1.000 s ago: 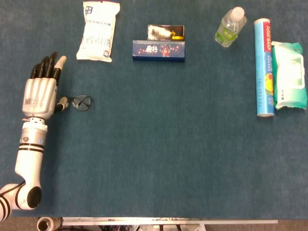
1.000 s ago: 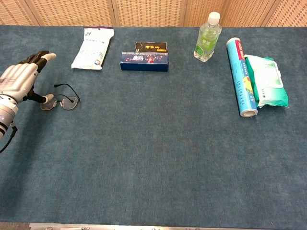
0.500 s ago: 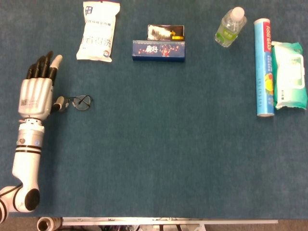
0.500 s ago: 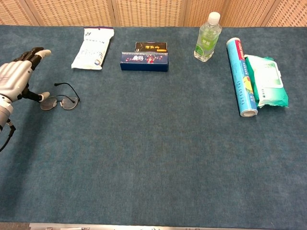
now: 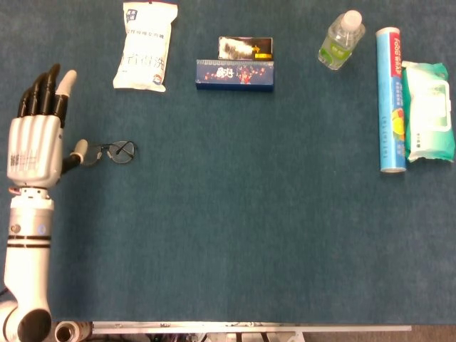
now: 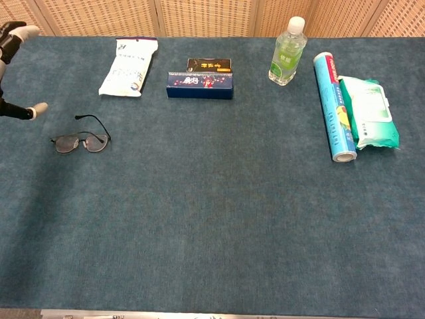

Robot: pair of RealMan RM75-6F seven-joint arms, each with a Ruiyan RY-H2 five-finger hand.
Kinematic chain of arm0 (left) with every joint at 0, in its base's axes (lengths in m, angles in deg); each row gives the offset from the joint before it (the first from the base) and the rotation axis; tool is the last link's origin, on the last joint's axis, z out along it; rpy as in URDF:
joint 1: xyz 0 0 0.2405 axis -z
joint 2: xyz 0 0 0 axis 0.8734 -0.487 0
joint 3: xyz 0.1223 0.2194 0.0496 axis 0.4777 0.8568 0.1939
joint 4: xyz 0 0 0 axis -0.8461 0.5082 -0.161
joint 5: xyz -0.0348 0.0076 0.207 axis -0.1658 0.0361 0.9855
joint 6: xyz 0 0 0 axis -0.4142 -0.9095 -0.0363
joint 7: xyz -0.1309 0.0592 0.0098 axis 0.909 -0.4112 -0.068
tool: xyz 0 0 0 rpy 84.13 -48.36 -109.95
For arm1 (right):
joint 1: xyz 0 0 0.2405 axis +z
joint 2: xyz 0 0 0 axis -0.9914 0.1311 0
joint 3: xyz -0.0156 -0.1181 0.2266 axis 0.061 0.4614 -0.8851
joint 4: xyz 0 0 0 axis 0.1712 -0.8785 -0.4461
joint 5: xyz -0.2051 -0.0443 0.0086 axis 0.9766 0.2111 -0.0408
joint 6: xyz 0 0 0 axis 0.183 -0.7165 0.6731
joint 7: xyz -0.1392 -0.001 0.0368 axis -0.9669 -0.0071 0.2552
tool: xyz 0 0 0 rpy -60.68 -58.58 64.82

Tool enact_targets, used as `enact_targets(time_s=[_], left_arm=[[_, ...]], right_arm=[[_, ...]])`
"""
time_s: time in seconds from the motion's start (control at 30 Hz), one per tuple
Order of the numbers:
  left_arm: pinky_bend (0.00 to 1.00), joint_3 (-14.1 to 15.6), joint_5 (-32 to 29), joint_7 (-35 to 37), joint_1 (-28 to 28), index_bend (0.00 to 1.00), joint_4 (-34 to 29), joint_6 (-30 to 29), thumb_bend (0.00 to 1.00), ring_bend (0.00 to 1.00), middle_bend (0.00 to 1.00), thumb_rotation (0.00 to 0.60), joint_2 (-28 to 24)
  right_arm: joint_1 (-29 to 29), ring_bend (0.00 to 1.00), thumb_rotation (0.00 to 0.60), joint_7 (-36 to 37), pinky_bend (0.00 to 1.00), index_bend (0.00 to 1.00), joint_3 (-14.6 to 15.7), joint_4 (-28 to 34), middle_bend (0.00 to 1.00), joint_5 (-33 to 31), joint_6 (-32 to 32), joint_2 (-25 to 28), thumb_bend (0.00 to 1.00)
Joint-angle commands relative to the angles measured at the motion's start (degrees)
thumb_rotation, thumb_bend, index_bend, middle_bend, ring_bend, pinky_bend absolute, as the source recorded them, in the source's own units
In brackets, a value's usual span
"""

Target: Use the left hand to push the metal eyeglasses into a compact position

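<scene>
The white-and-black left hand hovered at the far left edge of the dark blue carpeted tabletop, flat with its fingers extended and close together, pointing toward the far side, thumb stuck out to the right and holding nothing. From the chest camera the thumb tip was raised clear of the thin metal-framed eyeglasses, which lay just to the right of it on the tabletop. Their long axis ran left to right, the two lenses side by side, with one temple arm swung out behind toward the far edge. Further back stood a white pouch, then a dark blue rectangular box with a black box just behind it. To the right were a clear plastic bottle, a long light-blue food-wrap tube and, touching it, a green wet-wipes pack.
</scene>
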Motion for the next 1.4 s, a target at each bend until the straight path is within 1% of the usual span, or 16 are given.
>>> enact_targets(time_s=[0.03,0.17,0.33,0.53,0.77,0.97,1.4], left_arm=[[0.11,0.79,1.33,-6.66,-0.7,0.0,-7.09,-2.63,0.23,0.0,0.0,0.6,-2.24],[0.11,1.14,2.2,-8.75,-0.01,0.0,-8.67,-2.42,0.22,0.0,0.0,0.6,-1.22],[0.11,1.29,1.9,-11.17,1.64,0.0,-8.83,-0.55,0.23,0.0,0.0,0.6,0.93],[0.11,1.07,1.07,-13.11,3.76,0.0,-6.67,1.74,0.23,0.0,0.0,0.6,4.01],[0.11,-0.24,-1.12,-14.02,5.69,0.0,-3.62,3.33,0.22,0.0,0.0,0.6,6.45],[0.11,-0.71,-2.06,-13.76,6.35,0.0,-1.41,3.53,0.23,0.0,0.0,0.6,7.28],[0.11,-0.6,-2.97,-12.83,6.23,0.0,1.67,2.74,0.22,0.0,0.0,0.6,7.38]], right_arm=[[0.0,0.17,0.6,0.02,0.39,0.43,-0.01,-0.01,0.35,0.02,-0.03,0.01,0.28],[-0.1,0.17,0.6,0.23,0.39,0.43,-0.04,0.01,0.35,0.07,-0.27,0.12,0.28],[-0.18,0.17,0.6,0.51,0.39,0.43,-0.11,0.06,0.35,0.05,-0.46,0.27,0.28],[-0.23,0.17,0.6,0.73,0.39,0.43,-0.11,0.11,0.35,0.11,-0.55,0.39,0.28],[-0.38,0.17,0.6,1.22,0.39,0.43,-0.22,0.13,0.35,0.09,-0.89,0.63,0.28],[-0.35,0.17,0.6,1.27,0.39,0.43,-0.21,0.08,0.35,0.13,-0.83,0.65,0.28],[-0.23,0.17,0.6,0.94,0.39,0.43,-0.14,0.03,0.35,0.09,-0.5,0.45,0.28]])
